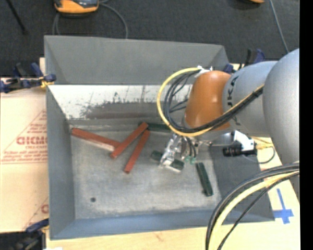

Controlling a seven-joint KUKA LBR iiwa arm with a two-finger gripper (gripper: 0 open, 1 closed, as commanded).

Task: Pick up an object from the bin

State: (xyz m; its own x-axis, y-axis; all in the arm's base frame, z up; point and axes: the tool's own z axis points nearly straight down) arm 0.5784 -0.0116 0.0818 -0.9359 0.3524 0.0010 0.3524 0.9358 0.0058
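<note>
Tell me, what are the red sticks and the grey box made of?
The red sticks look like painted wood or plastic: flat, straight and matte, and one has a pale end. The bin looks like dull sheet metal, scuffed on its back wall.

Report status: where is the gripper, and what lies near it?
Gripper low, right of bin centre. Beside small dark green piece. Green bar just right; red-brown bars left, apart.

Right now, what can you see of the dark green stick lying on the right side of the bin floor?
The dark green stick is a slim, straight bar, perhaps plastic. It lies flat on the bin floor, slanting from upper left to lower right, well apart from the red-brown sticks. Its upper end lies near the robot's jaws.
</note>
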